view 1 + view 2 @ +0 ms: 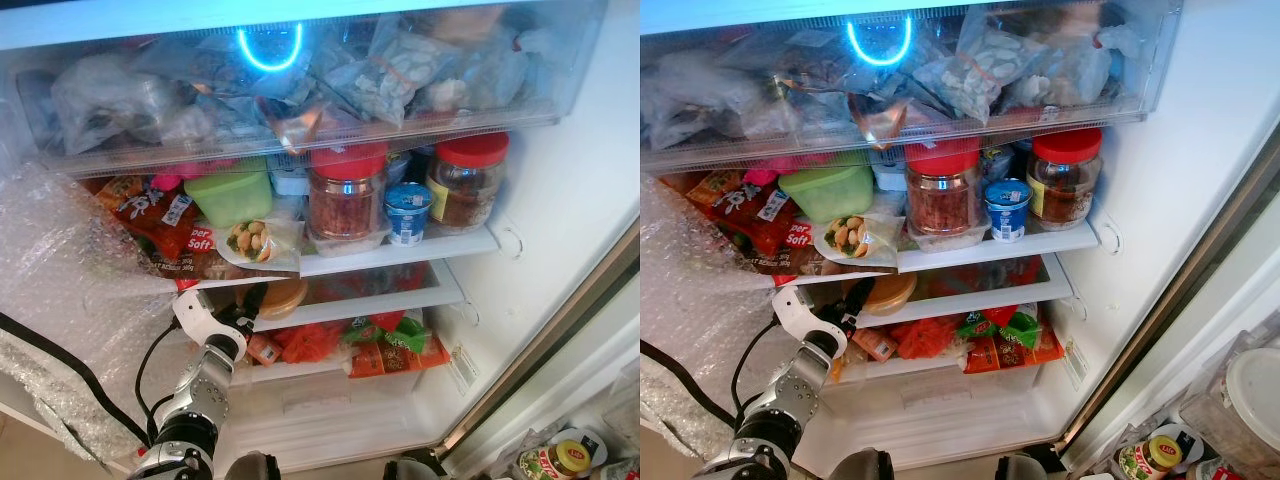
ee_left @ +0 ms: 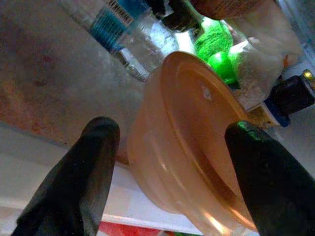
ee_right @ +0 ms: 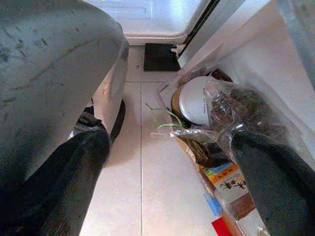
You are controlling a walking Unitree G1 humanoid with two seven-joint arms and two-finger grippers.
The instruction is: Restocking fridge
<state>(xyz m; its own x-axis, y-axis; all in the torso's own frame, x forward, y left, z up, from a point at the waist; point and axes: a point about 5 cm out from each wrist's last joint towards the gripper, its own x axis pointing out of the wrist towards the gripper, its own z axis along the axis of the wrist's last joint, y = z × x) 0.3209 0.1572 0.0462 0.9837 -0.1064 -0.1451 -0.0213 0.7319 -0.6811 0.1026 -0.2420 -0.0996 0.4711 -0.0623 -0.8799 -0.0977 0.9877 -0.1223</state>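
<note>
1. My left gripper (image 1: 243, 312) is at the middle fridge shelf (image 1: 350, 305); its jaws stand wide open around the orange tub (image 2: 187, 147), which stands upright near the shelf edge, not gripped.
2. My right gripper (image 3: 172, 187) hangs idle over the floor, jaws open and empty.

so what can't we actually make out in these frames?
- Left gripper: whether its fingers touch the orange tub; in the left wrist view they straddle it, contact unclear.
- Tub contents: hidden by its lid.
- Top drawer bags: blurred by the frosted front, eye views.
- Lower-shelf packets: labels too small.
- Jar by the door: cut off by the right eye view's edge.
</note>
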